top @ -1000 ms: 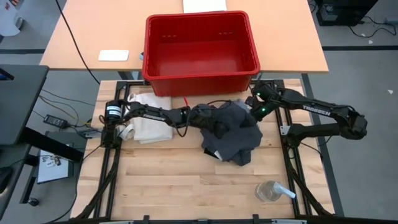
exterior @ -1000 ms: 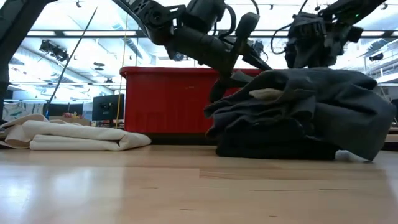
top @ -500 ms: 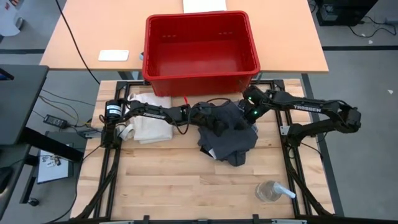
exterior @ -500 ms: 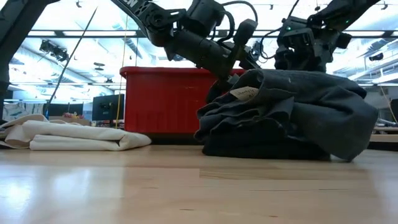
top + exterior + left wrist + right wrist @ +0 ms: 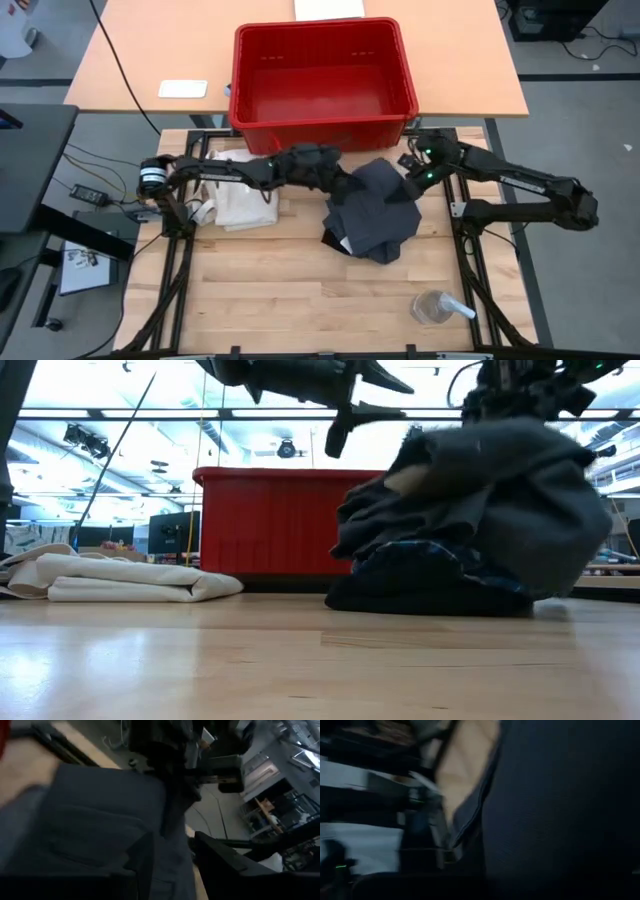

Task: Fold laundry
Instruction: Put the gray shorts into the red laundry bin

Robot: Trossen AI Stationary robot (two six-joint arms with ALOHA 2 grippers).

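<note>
Right gripper [image 5: 408, 180] is clamping shut on the far-right edge of the grey garment [image 5: 375, 210] heaped mid-table; left gripper [image 5: 347, 186], jaws narrowly parted, is hovering at its far-left edge.

Soft dark grey cloth garment [image 5: 378, 205] heaped in a rumpled mound on the wooden worktop, just in front of the red bin, right of centre. Upper edge lifted toward the far right corner, draping down in loose folds over the rest of the pile. Darker, near-black cloth with a glimpse of blue [image 5: 430, 575] bunched underneath at the base, flat against the wood. Pale label patch [image 5: 404, 479] showing on the upper left of the mound. Folded cream-white cloth [image 5: 240, 200] lying flat well to the left, near the worktop's left edge.
</note>
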